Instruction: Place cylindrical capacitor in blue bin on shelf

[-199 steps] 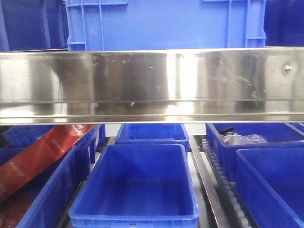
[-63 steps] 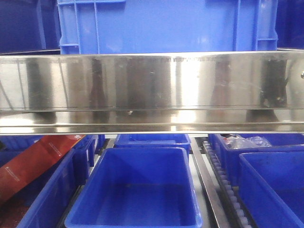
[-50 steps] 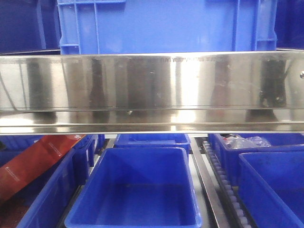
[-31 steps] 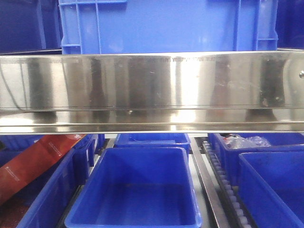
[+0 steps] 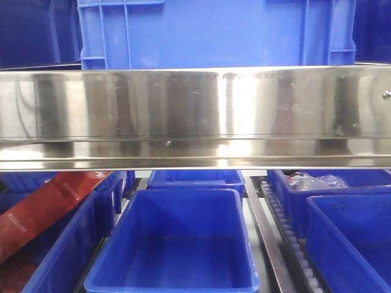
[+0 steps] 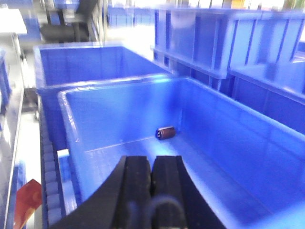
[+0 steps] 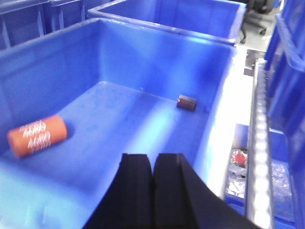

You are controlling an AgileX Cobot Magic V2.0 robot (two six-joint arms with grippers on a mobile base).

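Observation:
The cylindrical capacitor (image 7: 38, 135), orange-red with white digits, lies on its side on the floor of a blue bin (image 7: 157, 62), at its left. My right gripper (image 7: 153, 160) hangs shut and empty over that bin's near side, right of the capacitor and apart from it. My left gripper (image 6: 151, 162) is also shut and empty, above a blue bin (image 6: 119, 114) that holds a small dark-brown cylinder (image 6: 166, 133). The shelf's shiny steel rail (image 5: 195, 116) crosses the front view. No gripper or capacitor shows there.
A small dark-brown cylinder (image 7: 186, 102) lies at the back right of the capacitor's bin. Roller tracks (image 5: 287, 232) run between the bins. A red printed bag (image 5: 49, 204) leans in the left bin, and a clear bag of parts (image 5: 314, 181) lies at the right. A large blue crate (image 5: 214, 30) stands above the rail.
Since the oldest frame the rail and the centre bin sit slightly lower and larger in the front view. Over the last second almost nothing shifts.

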